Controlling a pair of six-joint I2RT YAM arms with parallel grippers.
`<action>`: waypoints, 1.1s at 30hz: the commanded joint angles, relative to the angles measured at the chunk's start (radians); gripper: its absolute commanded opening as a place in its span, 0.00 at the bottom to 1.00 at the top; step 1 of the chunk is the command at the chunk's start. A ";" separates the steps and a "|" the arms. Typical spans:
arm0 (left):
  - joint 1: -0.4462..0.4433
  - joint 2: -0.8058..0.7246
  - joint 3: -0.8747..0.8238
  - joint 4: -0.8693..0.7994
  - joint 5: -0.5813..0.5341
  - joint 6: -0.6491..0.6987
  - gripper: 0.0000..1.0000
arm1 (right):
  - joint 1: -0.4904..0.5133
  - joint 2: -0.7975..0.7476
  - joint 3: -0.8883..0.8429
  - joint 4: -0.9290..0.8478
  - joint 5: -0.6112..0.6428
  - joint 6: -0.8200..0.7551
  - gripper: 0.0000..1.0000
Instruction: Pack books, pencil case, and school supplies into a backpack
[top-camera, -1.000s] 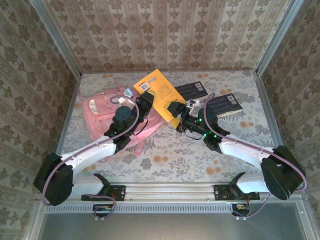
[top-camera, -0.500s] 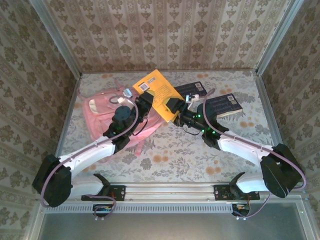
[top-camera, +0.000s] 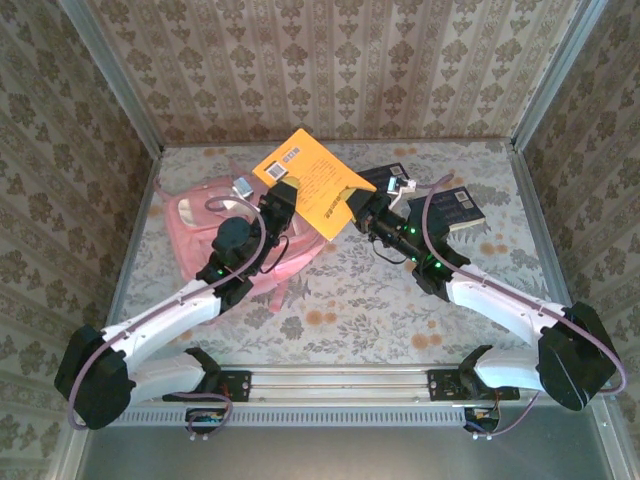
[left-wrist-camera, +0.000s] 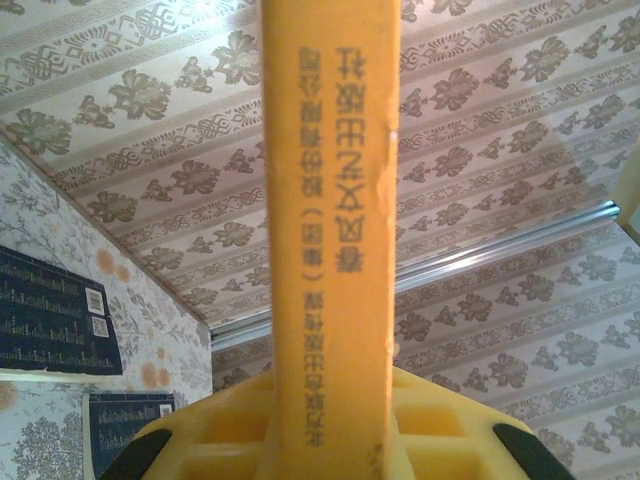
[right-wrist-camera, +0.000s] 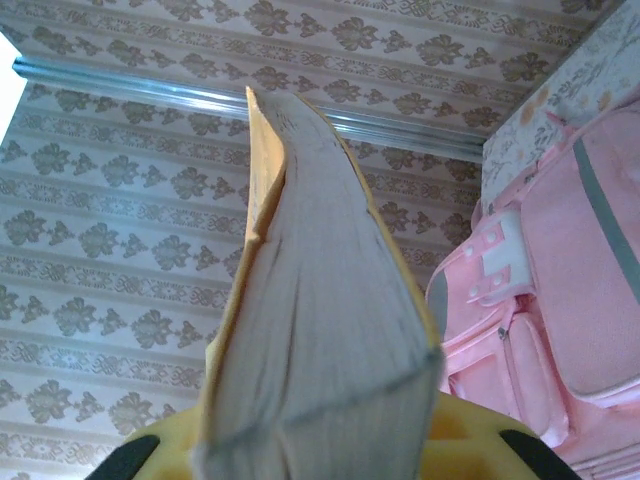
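The right gripper (top-camera: 362, 207), which stood wide open at the near edge of the orange-yellow book (top-camera: 310, 185) a second ago, has closed on its page edge. The left gripper (top-camera: 278, 205) stays clamped on the spine. With both arms now gripping it, the book has risen a little higher above the table (top-camera: 350, 300) and tilted up toward the back edge. It looks ready to be carried into the bag.

The book hangs between the two grippers, one on each side. The pink backpack (top-camera: 195, 215) lies flat just to its left, toward the table's left edge and partly under the left arm. Whether its mouth is open I cannot tell. Two navy books (top-camera: 455, 208) wait near the back right corner.
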 joint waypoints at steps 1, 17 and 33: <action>-0.021 -0.010 0.007 -0.035 -0.007 0.016 0.00 | 0.004 0.000 0.047 0.038 0.031 -0.011 0.13; 0.352 -0.213 -0.004 -0.672 0.405 0.257 0.72 | -0.282 -0.193 -0.104 -0.208 -0.354 -0.113 0.00; 0.408 0.034 -0.003 -0.204 0.990 0.118 0.77 | -0.317 -0.280 -0.156 -0.233 -0.555 -0.119 0.00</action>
